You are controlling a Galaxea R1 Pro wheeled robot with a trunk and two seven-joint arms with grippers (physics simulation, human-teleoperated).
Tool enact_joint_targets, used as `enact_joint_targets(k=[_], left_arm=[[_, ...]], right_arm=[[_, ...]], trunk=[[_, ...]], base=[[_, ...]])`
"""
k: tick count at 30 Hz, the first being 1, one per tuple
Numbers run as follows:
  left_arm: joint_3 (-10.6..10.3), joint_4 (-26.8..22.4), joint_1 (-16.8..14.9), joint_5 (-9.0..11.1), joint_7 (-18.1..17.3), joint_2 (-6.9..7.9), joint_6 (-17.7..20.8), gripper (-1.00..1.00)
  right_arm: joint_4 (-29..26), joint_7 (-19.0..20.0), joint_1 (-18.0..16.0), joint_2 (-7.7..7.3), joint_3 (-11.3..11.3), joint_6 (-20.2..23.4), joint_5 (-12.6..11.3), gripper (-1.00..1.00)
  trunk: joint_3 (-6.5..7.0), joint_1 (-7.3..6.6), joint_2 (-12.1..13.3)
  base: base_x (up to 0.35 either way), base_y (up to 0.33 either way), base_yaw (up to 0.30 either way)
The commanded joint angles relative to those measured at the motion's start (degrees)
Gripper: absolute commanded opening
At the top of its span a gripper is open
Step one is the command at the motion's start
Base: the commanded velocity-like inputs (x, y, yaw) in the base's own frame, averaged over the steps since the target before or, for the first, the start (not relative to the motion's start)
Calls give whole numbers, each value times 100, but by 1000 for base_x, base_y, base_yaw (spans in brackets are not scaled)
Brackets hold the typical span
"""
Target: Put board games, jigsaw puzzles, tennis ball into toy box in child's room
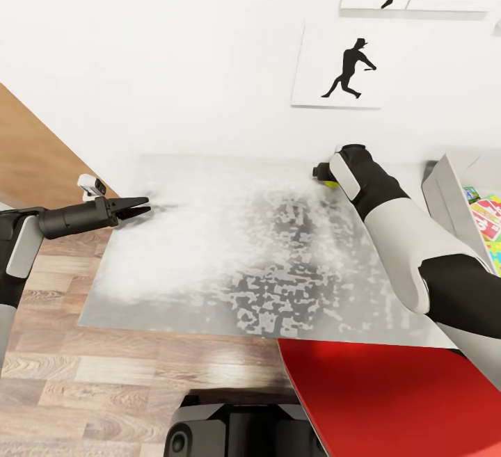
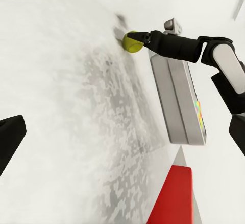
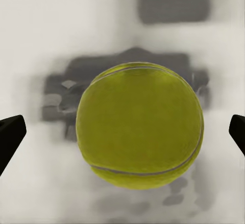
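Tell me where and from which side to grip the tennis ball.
Grip the tennis ball across its widest middle, one finger per side, coming straight on as the right gripper already faces it. It is round, so an off-centre pinch would probably squirt it away. The jaws stand open, well apart.

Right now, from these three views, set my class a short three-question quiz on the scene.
1. True or false: the right gripper is clamped shut on the tennis ball.
2. What does the toy box stand on? A bed, B table, C cabinet.
3. Which gripper is nearer the toy box?

Key: 1 false, there are gaps on both sides of the ball; 2 B; 3 the right.
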Motion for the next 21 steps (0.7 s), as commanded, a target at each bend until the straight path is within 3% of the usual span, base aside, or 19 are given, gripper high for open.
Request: enact_joint_targets(k=[1, 2, 3, 21], left_arm=[[1, 1, -4, 0, -12, 1, 30, 100], [-1, 1, -4, 0, -11, 1, 30, 100], [-4, 1, -4, 0, -11, 1, 30, 100], [-8, 1, -4, 0, -11, -37, 30, 100]], right_arm=[[-3, -52, -5, -6, 35, 17, -61, 100], [-3, -52, -5, -10, 36, 19, -61, 100], [-3, -52, -5, -13, 37, 20, -61, -100], [-3, -50, -1, -26, 31, 20, -65, -100]], trunk=[[-7, 3, -9], [-7, 3, -9], [-7, 3, -9], [-7, 3, -9]], base=[[0, 0, 0], [0, 0, 0], [0, 0, 0], [0, 0, 0]])
